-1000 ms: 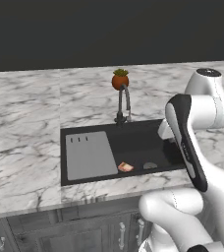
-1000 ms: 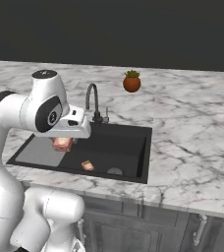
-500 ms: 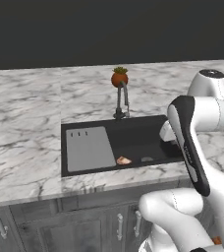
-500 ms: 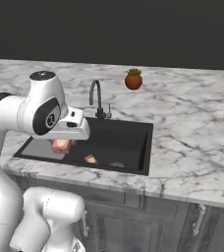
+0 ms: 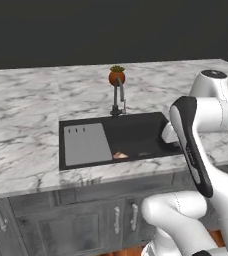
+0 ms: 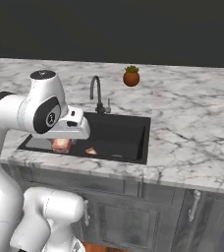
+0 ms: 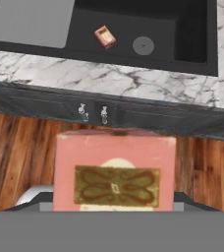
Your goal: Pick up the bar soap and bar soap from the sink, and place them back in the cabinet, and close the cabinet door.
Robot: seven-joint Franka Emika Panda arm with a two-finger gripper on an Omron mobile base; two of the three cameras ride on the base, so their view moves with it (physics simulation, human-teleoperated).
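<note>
The claw was clamped on one bar soap, which sat right at the camera in the hand view and showed a pink face with a gold ornamental panel. In the right base view the same bar hung just under the white hand, above the near-left part of the sink.

Beyond the held bar, farther from the claw, the second bar soap lay tilted on the black sink floor, just beside the round drain. The grey drainboard panel lay past it to one side. Nearer the claw than the basin ran the marble desk edge, then the dark lower cupboard fronts with small silver knobs, and wood floor below.

Compared with a second ago, the whole scene had slid upward in both base views while the sink, faucet and potted plant kept their layout, so the base was driving, not the things moving. The arm held much the same pose with the bar in its grip.

That suggests the first soap was in transit toward the cabinet, which I could not see here. One bar remained to be fetched, and the door close would come last.
</note>
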